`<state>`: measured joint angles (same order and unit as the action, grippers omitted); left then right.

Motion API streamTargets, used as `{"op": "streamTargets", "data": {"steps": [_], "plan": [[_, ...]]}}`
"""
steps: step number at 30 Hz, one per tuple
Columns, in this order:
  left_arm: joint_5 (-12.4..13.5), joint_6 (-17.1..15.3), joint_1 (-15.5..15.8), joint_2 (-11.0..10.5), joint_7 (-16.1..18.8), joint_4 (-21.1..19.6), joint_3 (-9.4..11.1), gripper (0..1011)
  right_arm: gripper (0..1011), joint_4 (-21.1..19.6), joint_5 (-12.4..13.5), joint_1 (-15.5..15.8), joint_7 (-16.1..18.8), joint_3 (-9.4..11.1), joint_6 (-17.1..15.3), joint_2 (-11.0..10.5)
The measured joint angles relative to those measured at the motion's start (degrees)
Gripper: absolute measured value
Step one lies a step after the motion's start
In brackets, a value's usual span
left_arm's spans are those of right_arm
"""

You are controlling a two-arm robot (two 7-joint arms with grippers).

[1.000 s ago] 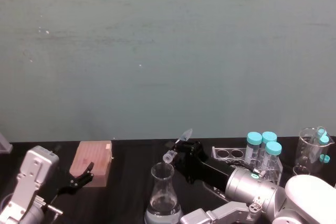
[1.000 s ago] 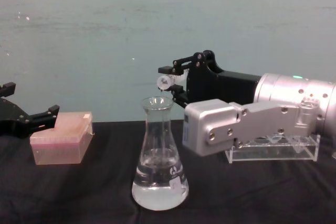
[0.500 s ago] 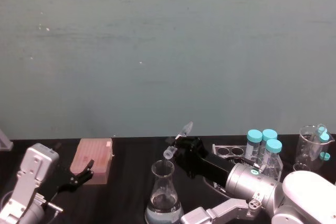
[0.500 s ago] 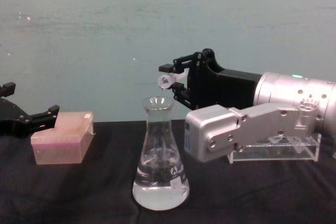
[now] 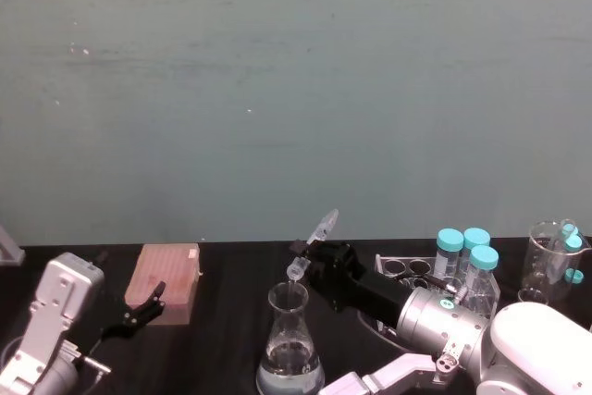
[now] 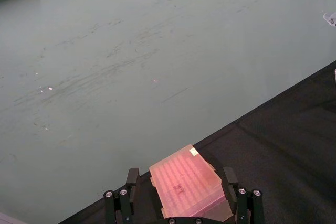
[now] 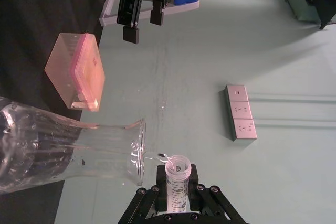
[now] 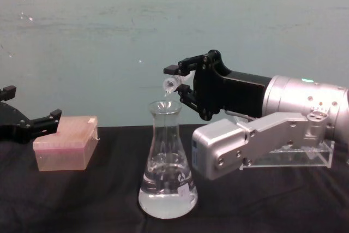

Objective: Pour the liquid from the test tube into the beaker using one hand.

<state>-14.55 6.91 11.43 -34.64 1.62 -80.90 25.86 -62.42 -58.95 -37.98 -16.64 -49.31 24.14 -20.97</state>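
Note:
My right gripper [image 5: 313,252] [image 8: 179,80] [image 7: 177,191] is shut on the test tube [image 5: 314,240] [image 7: 177,178], a slim clear tube held tilted with its pointed end up. The tube's open mouth [image 8: 170,84] points down, just above the rim of the beaker [image 8: 167,162] [image 5: 290,344] [image 7: 63,153], a clear conical flask standing on the black table. A small bit of clear liquid [image 7: 161,156] clings at the tube's lip beside the flask's rim. More clear liquid [image 8: 167,197] fills the flask's base. My left gripper [image 5: 146,307] [image 8: 34,119] [image 6: 180,176] stays parked at the left, open.
A pink tip box [image 5: 165,282] [image 8: 64,147] lies just in front of the left gripper's fingers. A clear acrylic rack [image 8: 297,157] [image 5: 403,271] with cyan-capped tubes [image 5: 464,261] stands at the right behind my right arm. A glass beaker [image 5: 548,265] stands at the far right.
The right gripper has tipped the test tube steeper and brought its mouth closer over the flask's neck. The left arm has not moved.

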Motion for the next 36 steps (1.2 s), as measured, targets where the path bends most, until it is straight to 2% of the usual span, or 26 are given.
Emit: {"op": "streamTargets", "data": {"steps": [18,36], "plan": [[0.00,0.00,0.00,0.00,0.00,0.00,0.00,1000,224,1.79,-2.20,-1.21,-3.16,-1.96,-1.07,0.06],[0.00,0.00,0.00,0.00,0.00,0.00,0.00,1000,224,2.94,-2.42,-1.97,-4.14,-3.09,-0.47,0.38]]}}
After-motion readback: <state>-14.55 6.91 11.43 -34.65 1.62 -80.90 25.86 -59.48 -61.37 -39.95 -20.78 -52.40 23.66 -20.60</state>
